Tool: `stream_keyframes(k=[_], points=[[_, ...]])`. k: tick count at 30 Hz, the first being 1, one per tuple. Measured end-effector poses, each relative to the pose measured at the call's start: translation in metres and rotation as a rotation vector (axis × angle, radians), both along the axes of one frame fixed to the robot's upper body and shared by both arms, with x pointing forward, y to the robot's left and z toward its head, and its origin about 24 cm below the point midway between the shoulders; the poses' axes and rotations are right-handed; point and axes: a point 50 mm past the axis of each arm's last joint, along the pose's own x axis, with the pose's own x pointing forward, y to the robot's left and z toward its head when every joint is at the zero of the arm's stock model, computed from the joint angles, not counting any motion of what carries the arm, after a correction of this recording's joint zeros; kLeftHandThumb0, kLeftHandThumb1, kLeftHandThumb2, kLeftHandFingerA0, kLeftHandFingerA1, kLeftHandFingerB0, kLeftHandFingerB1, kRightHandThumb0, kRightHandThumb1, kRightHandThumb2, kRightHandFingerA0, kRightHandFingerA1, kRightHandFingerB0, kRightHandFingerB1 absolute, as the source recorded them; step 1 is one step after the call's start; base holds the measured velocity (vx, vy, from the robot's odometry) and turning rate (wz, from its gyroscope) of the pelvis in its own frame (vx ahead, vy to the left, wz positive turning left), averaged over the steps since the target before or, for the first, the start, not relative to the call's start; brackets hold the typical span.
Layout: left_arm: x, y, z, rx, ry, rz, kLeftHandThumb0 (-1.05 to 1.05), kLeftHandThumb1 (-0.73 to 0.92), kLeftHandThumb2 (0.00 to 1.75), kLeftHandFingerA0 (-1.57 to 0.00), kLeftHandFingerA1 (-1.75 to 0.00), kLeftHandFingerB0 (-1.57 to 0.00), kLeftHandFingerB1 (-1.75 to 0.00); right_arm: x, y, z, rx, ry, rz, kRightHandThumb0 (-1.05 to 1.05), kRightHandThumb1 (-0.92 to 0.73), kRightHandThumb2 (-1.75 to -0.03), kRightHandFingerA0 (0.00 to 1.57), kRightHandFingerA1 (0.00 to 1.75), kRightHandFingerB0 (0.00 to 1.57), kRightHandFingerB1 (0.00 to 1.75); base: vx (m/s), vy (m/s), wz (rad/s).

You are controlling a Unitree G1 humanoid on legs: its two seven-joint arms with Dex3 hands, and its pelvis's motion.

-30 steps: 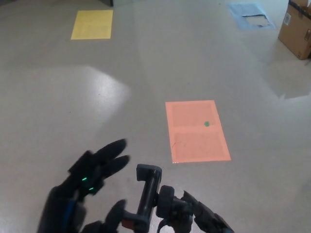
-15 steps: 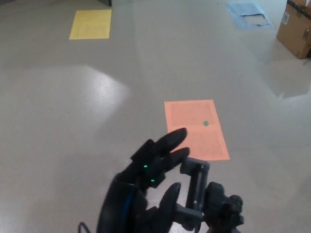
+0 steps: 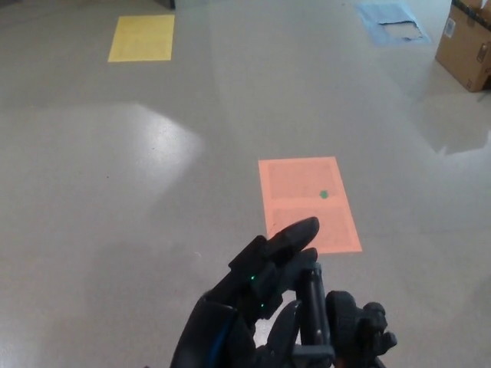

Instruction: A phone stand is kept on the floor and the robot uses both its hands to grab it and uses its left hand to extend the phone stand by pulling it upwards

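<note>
The phone stand [image 3: 313, 307] is at the bottom centre of the head view, raised off the floor [image 3: 138, 176] between the robot's two hands; only its dark upright stem and a crosspiece near the bottom edge show, and its base is out of frame. The left hand [image 3: 253, 307] comes in from the lower left and lies against the stand's left side, its two thick fingers [image 3: 295, 234] stretched forward and slightly apart over the top of the stem, the thumb curled up beside the stem lower down. Small green lights glow on the back of this hand. Whether it actually clamps the stem cannot be determined, since the contact surface is hidden behind the fingers. The right hand [image 3: 360, 330] sits just right of the stem, knuckles bunched and dark; it appears closed round the lower part of the stand, though its grip is partly cut off by the frame edge. On the floor just beyond the hands lies an orange sheet [image 3: 308, 203] with a small green dot [image 3: 323, 195] on it. Well apart, at the upper left, lies a yellow sheet [image 3: 142, 37]. At the upper right is a blue sheet [image 3: 393, 21], and beside it, at the frame's right edge, a cardboard box [image 3: 466, 42]; its contents cannot be seen.
</note>
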Motion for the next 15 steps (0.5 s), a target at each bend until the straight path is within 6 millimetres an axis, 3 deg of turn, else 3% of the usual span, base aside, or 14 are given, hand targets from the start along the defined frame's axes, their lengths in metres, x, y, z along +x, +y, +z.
stream_keyframes(k=[3,4,7,8,11,12,13,14,15], points=[[-0.004,0.001,0.0,-0.012,0.04,-0.006,-0.71,0.73,0.62,-0.14,-0.35,-0.21,-0.28,-0.002,0.002,-0.003,-0.009,0.003,0.003,-0.99,-0.69,-1.08,0.0,0.08,0.0,0.05,0.0,0.0,0.0],[-0.006,0.002,0.0,-0.017,0.053,-0.007,-0.74,0.6,0.92,-0.08,-0.45,-0.13,-0.41,-0.003,0.003,-0.005,-0.012,0.007,0.003,-0.94,-0.68,-1.04,0.0,0.1,0.0,0.05,0.0,0.0,0.0],[-0.011,0.003,-0.001,-0.029,0.092,-0.023,-0.74,0.6,0.92,-0.08,-0.45,-0.13,-0.41,-0.005,0.004,-0.01,-0.017,0.023,-0.005,-0.94,-0.68,-1.04,0.0,0.1,0.0,0.05,0.0,0.0,0.0],[-0.013,0.002,-0.002,-0.031,0.107,-0.036,-0.74,0.59,0.92,-0.07,-0.46,-0.13,-0.41,-0.005,0.005,-0.011,-0.018,0.025,-0.006,-0.64,-0.53,-0.95,0.0,0.45,0.0,0.26,0.0,0.0,0.0],[-0.016,0.001,-0.002,-0.046,0.138,-0.067,-0.74,0.59,0.92,-0.07,-0.46,-0.13,-0.41,-0.002,0.008,-0.013,-0.004,0.024,-0.014,-0.64,-0.53,-0.95,0.0,0.45,0.0,0.26,0.0,0.0,0.0],[-0.017,0.001,-0.002,-0.054,0.148,-0.074,-0.39,0.41,0.74,-0.81,-1.24,-0.91,-1.32,-0.003,0.008,-0.014,0.004,0.027,-0.017,-0.25,-0.82,-0.62,0.85,1.75,0.59,1.75,0.0,0.0,0.0],[-0.017,0.001,-0.002,-0.056,0.152,-0.075,-0.39,0.41,0.74,-0.81,-1.24,-0.91,-1.32,-0.003,0.009,-0.014,0.007,0.028,-0.018,-0.25,-0.82,-0.62,0.85,1.75,0.59,1.75,0.0,0.0,0.0],[-0.017,0.001,-0.002,-0.07,0.169,-0.072,-0.23,0.53,0.55,-0.75,-1.55,-0.76,-1.68,-0.003,0.008,-0.015,0.002,0.023,-0.021,-0.22,-0.83,-0.65,0.94,1.75,0.68,1.75,0.0,0.0,0.0],[-0.017,0.001,-0.002,-0.082,0.182,-0.067,-0.23,0.53,0.55,-0.75,-1.55,-0.76,-1.68,-0.003,0.008,-0.015,-0.008,0.014,-0.022,-0.22,-0.83,-0.65,0.94,1.75,0.68,1.75,0.0,0.0,0.0]])
